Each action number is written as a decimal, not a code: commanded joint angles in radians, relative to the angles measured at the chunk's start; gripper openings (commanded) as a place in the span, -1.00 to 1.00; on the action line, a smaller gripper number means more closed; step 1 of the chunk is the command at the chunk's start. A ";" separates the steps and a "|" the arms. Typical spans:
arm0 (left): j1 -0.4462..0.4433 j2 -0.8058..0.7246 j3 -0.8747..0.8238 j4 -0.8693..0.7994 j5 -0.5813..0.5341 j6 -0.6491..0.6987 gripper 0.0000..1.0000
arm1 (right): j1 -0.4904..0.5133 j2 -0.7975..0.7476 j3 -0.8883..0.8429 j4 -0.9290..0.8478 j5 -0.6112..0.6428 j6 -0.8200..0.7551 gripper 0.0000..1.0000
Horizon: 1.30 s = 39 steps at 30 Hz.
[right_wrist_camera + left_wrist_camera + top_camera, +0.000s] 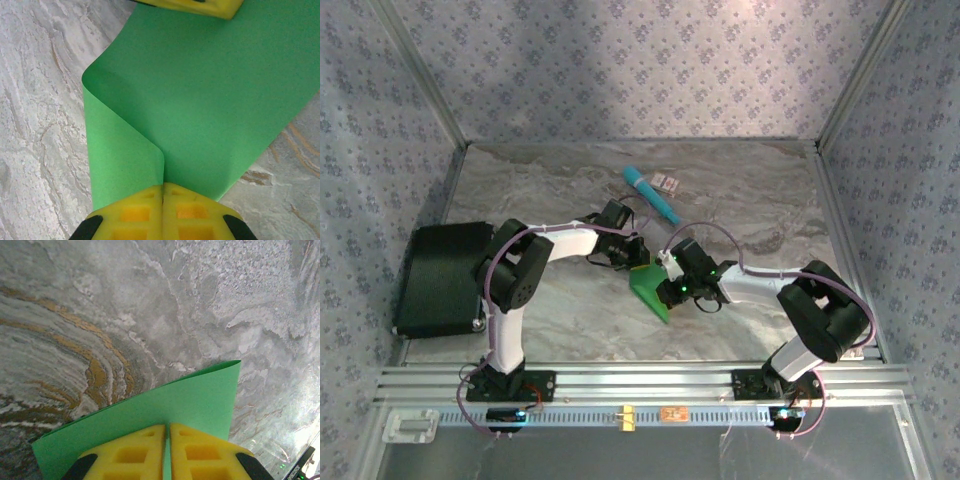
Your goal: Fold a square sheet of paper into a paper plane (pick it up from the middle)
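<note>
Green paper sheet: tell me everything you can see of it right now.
The square sheet of paper is thin, plain, bright green and matte. It is bent over on itself in a soft, uncreased curl, and the right gripper is shut where the layers meet. The left gripper is shut against the sheet, in from its edges. It spans between them over the middle of the marble-patterned table; whether it touches the surface is unclear.

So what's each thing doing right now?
paper: curled over on itself, held by both hands.
left hand: shut against the paper, in from its edges.
right hand: shut on the paper where it doubles over.
stick: lying flat, untouched, apart from both hands.
</note>
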<state>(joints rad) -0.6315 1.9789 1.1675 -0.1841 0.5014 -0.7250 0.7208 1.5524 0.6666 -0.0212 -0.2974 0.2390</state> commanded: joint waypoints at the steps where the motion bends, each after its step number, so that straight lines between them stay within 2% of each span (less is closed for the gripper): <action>1: -0.012 0.034 -0.005 -0.049 -0.020 0.014 -0.76 | 0.007 0.012 0.025 -0.020 0.012 0.000 -1.00; 25: -0.014 0.020 -0.007 -0.050 -0.035 0.012 -0.76 | 0.015 0.034 0.027 -0.044 0.044 0.014 -1.00; 39: -0.015 0.016 -0.012 -0.049 -0.043 0.007 -0.76 | 0.022 -0.026 -0.002 -0.036 0.050 0.020 -1.00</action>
<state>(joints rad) -0.6353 1.9789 1.1675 -0.1833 0.4934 -0.7254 0.7403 1.5494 0.6758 -0.0345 -0.2539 0.2470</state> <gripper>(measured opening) 0.120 0.052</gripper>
